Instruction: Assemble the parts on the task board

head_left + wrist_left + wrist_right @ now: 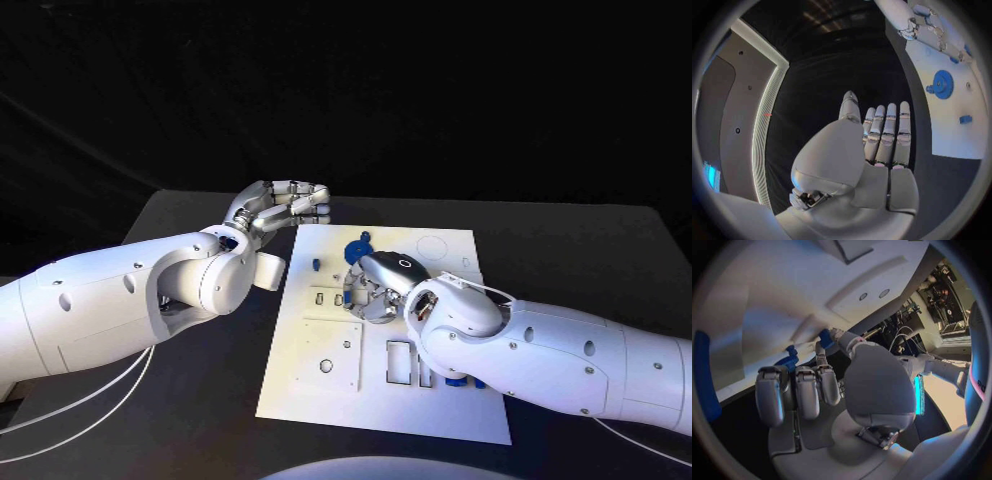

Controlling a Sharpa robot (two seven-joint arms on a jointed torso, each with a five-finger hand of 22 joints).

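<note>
The white task board lies in the middle of the black table. A blue gear sits near its far edge, also seen as the blue gear in the left wrist view. My right hand is over the board's middle, fingers curled toward the small slots. In the right wrist view its thumb and a finger pinch a small blue part above the board. My left hand hovers off the board's far left corner; its fingers are straight and hold nothing.
A small blue part stands at the board's left edge, and another small blue part shows in the left wrist view. More blue parts lie under my right forearm. Rectangular cut-outs mark the board's near half.
</note>
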